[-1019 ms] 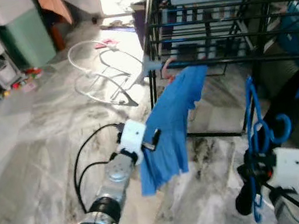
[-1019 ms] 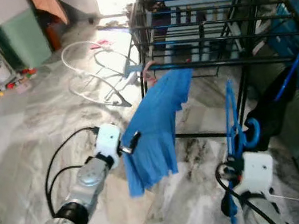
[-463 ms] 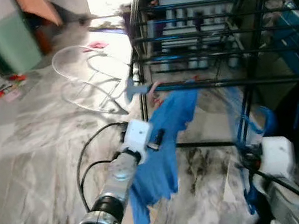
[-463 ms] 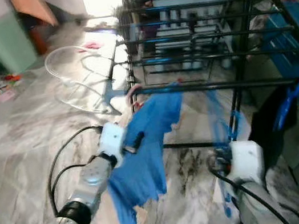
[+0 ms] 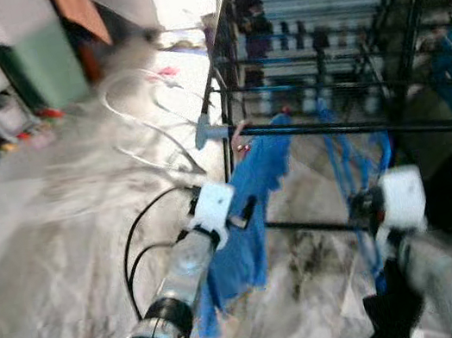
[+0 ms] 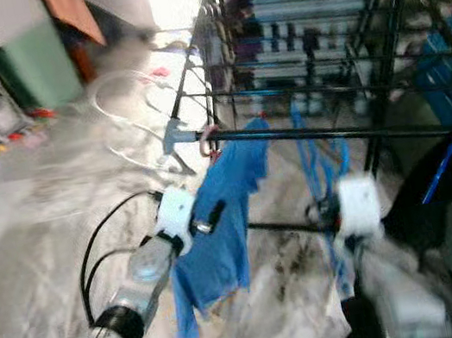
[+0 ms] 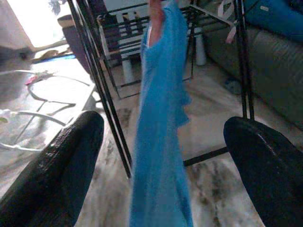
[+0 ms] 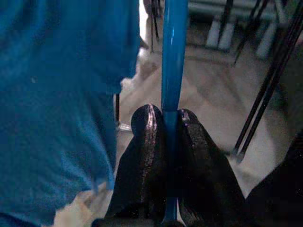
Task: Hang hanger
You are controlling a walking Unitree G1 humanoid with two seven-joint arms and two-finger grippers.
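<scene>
Two arms raised, right hand (image 8: 170,127) clamping blue hanger (image 8: 173,56), left hand (image 7: 156,156) spread wide before blue shirt (image 7: 161,142).

Right gripper (image 8: 170,124) pinched closed (left gripper (image 7: 161,142) spread wide).

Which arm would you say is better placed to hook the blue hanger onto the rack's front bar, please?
The right. The right gripper is already shut on the blue hanger, raised near the drying rack bar. The left gripper is open, facing the blue shirt hanging from that bar.
</scene>
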